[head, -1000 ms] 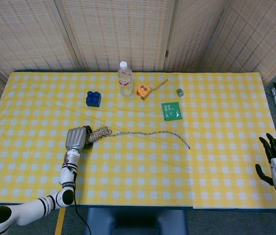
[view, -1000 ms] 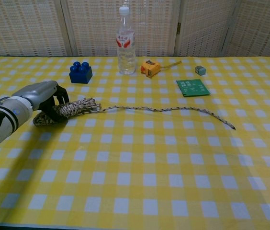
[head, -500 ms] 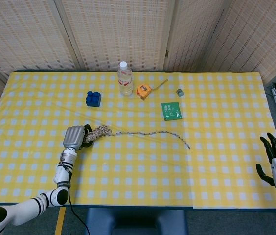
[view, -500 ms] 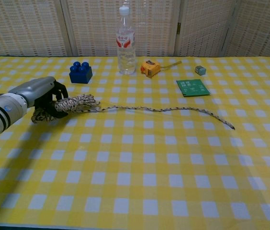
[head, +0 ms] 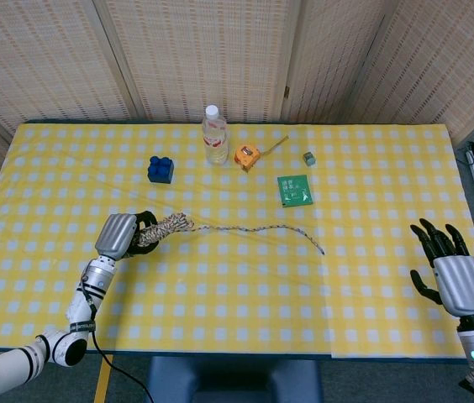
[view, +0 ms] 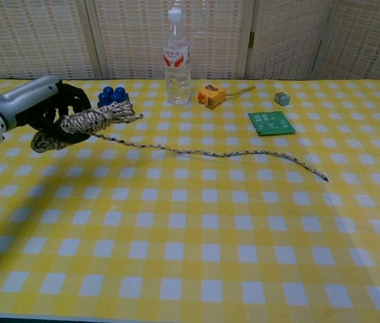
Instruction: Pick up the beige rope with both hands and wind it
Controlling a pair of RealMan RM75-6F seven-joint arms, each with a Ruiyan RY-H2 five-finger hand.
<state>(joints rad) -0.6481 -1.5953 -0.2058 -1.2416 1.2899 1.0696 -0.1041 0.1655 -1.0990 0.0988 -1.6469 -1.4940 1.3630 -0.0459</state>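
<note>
The left hand (head: 119,234) grips the bundled end of the beige rope (view: 85,123) and holds it above the checked tablecloth (head: 220,285), while the loose tail runs rightward from its fingers across the cloth to a free tip (head: 323,251) that lies flat. The pick-up looks half done, with winding not begun. The right hand (head: 447,270), fingers spread and holding nothing, hovers by the table's right edge, well apart from that tip; it probably needs to reach leftward, and the bare cloth between gives room, with the green packet farther back.

We count one rope (head: 245,230), one bottle (head: 214,134), one blue block (head: 160,169), one tape measure (head: 247,157), one green packet (head: 294,190), one small cube (head: 309,157), and two robot hands: left (head: 118,236), right (head: 449,275).
</note>
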